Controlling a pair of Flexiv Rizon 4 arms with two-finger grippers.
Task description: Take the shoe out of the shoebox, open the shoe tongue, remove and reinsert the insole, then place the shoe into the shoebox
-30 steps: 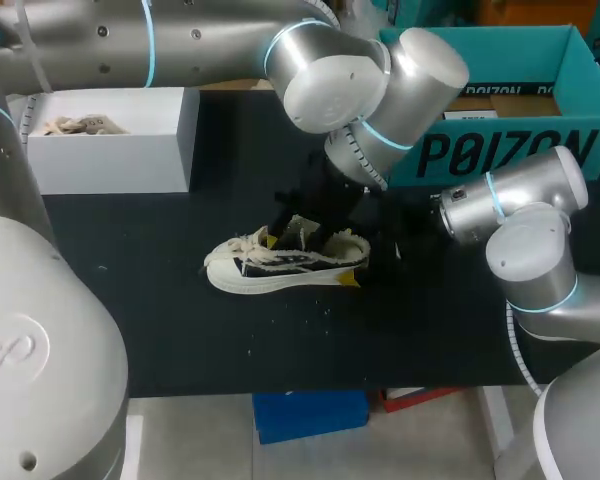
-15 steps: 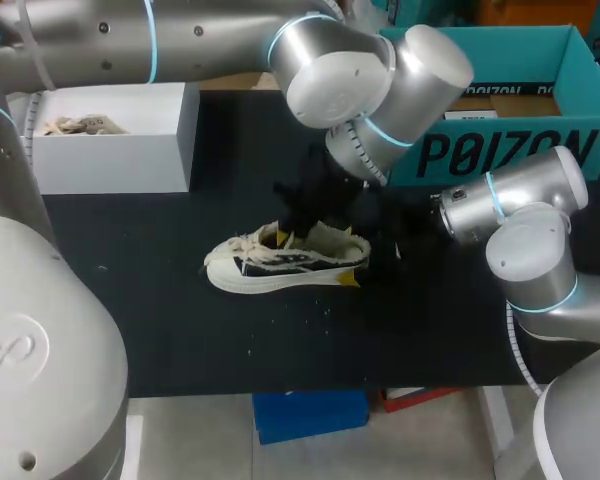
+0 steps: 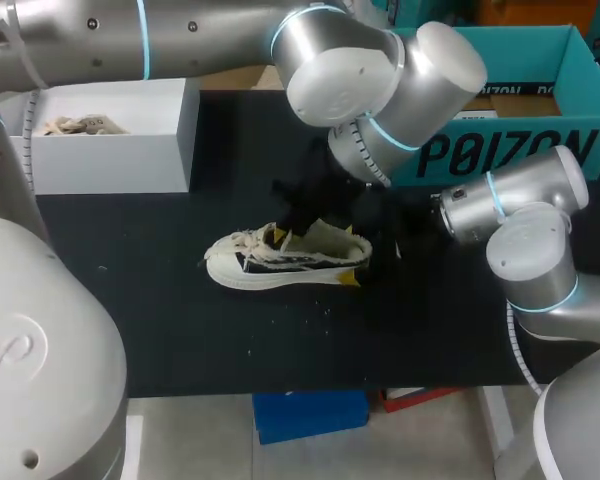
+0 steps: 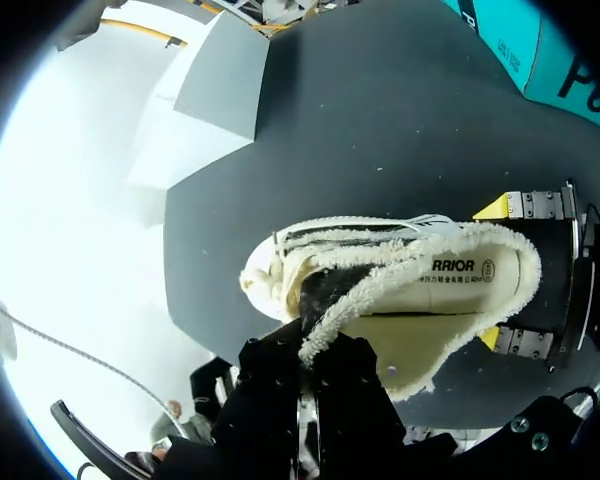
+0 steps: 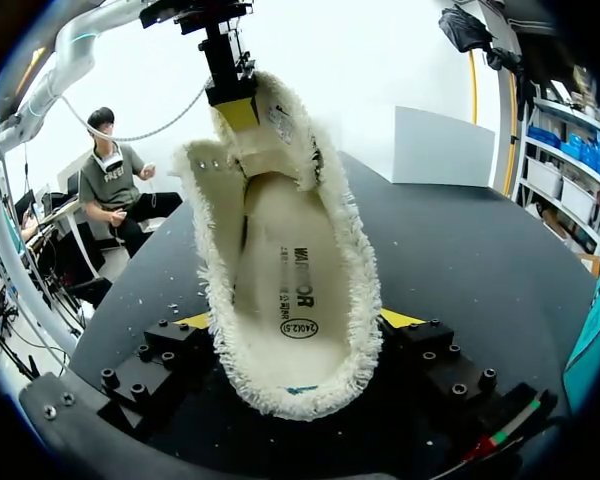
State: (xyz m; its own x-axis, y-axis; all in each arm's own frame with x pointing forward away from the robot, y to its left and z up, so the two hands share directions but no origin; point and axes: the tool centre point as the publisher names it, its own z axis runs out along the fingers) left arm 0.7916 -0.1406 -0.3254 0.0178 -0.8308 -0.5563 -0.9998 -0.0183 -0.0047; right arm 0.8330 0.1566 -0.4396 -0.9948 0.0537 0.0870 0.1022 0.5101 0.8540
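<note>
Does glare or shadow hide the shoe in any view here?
Head view: the shoe reads clearly, but the left pincer and right pincer sink into the black table. Left wrist view: white glare beyond the table, shoe unaffected. Right wrist view: bright backdrop, insole evenly lit.

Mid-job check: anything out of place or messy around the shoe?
Only small white specks scattered on the black table near the shoe, possibly fluff from its frayed edges. The insole lies flat inside; nothing else stands out.
</note>
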